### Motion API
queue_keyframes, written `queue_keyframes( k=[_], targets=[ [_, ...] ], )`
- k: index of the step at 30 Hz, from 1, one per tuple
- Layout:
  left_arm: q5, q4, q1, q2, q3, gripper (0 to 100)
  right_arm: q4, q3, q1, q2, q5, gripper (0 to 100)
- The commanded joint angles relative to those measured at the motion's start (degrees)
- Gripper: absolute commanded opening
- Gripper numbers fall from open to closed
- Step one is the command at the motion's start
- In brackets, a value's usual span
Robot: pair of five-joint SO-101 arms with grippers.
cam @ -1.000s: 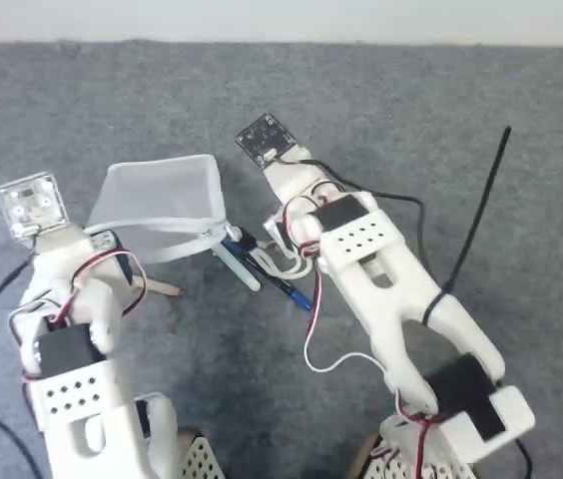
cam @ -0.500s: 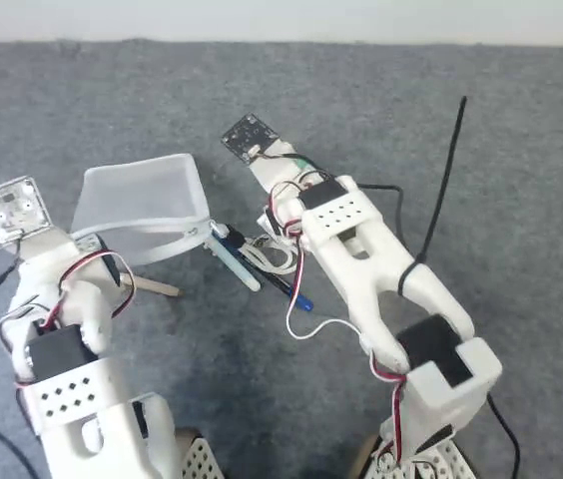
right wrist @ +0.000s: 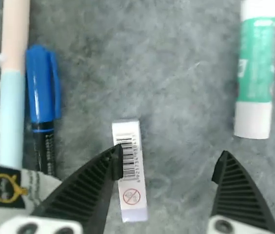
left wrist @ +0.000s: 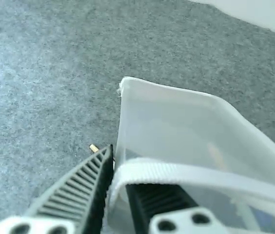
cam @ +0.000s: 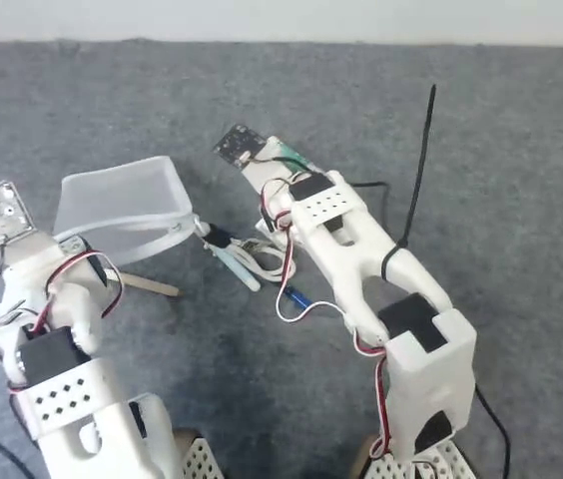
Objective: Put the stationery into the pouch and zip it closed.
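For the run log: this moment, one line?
left jaws shut on pouch | right jaws open above barcoded item | glue stick, blue marker loose

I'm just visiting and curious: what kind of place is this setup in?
Probably a small robotics lab or hobby workbench: a white left arm and right arm with bare wiring, at a grey felt-covered table, with a pouch, blue pen and glue stick.
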Motion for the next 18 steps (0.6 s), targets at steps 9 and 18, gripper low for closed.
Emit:
queue_keyframes(
  k=[9, 18],
  targets=[
    [1.1, -0.2, -0.3, 0.3, -3.9, 1, -0.1, -4.2, -1.5, 1.5, 1.7, 28.8],
    [1.1, -0.2, -0.3, 0.1, -3.7, 1, 9.4, -17.4, -1.7, 11.7, 1.5, 28.4]
  ],
)
